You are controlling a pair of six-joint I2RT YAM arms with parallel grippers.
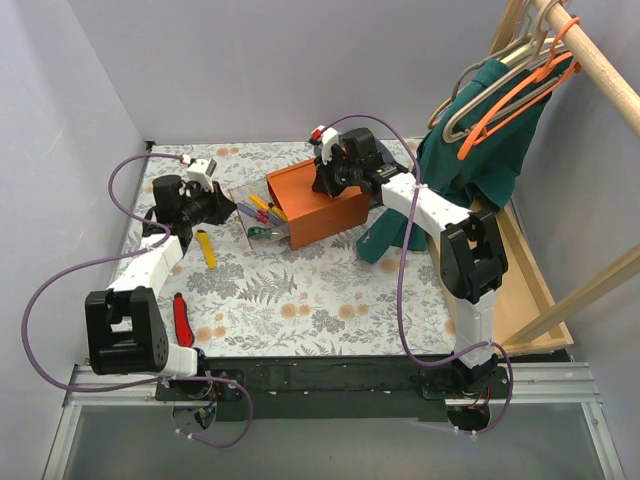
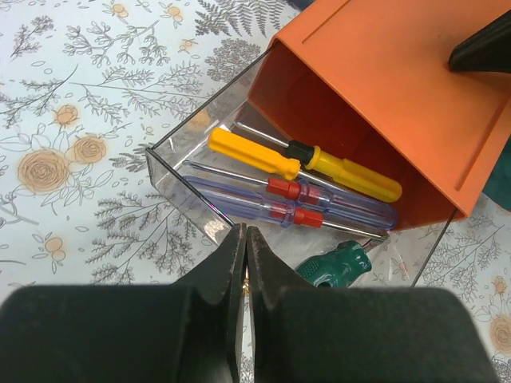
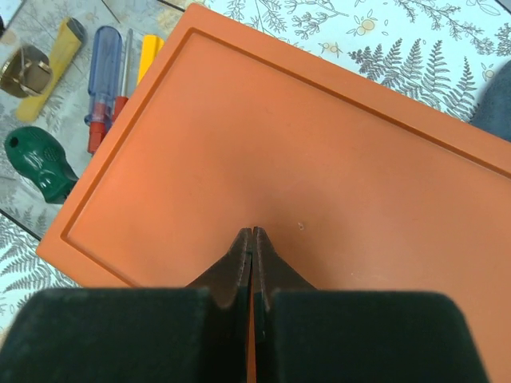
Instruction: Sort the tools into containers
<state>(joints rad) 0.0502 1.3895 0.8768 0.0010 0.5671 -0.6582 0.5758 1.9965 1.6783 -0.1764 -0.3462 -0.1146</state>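
**Drawer pulled out**

Our right gripper (image 3: 252, 235), fingers pressed together, leans on the rectangular opaque orange box (image 3: 319, 159). We judge that this holds it steady, mouth around the clear plastic drawer (image 2: 172, 171), where the thin yellow and red-and-blue screwdrivers (image 2: 295, 190) lie. Our left gripper (image 2: 243, 239) (also closed, empty) hovers beside.

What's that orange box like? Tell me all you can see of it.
The orange box is opaque, rectangular, plastic-looking, one flat panel edged by a shallow ridge. It sits level, open mouth around the clear drawer, a yellow screwdriver reaching inside. The right gripper, shut, seems to rest on its top panel.
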